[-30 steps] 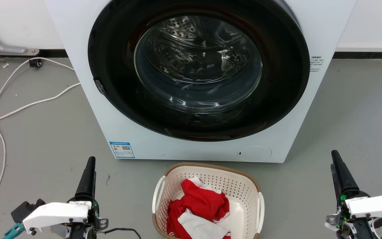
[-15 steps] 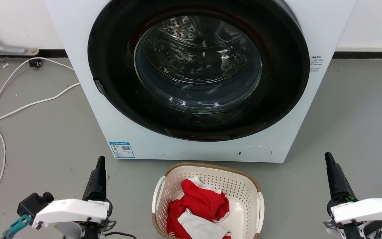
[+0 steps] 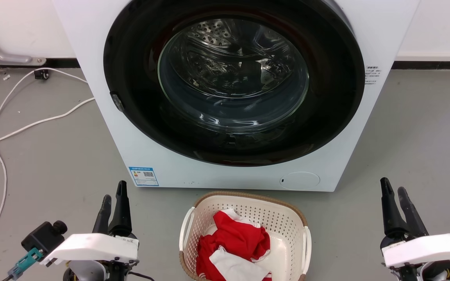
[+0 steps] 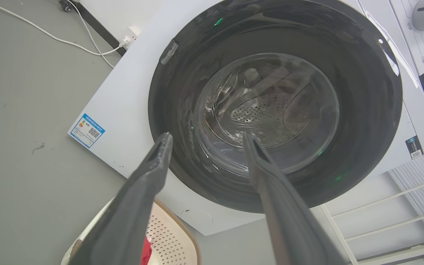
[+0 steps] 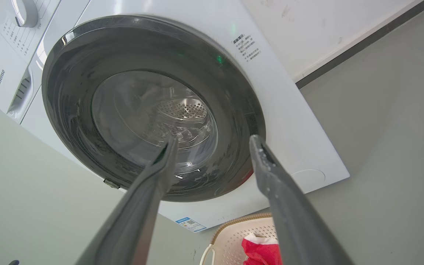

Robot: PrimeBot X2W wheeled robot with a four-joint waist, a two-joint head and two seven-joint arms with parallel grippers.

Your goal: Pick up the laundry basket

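Reading "Hisense" logo on washer, blue QR label btm-left; laundry basket in front; L gripper, R gripper fingers apart.

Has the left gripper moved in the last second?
Yes. The left gripper shifted right, toward the blue label on the washing machine, fingers now apart.

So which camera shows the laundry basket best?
The head view: the laundry basket sits nearly whole there, brown rim, both white handles, red and white clothes inside. The left wrist view catches a corner of it; the right wrist view its far rim.
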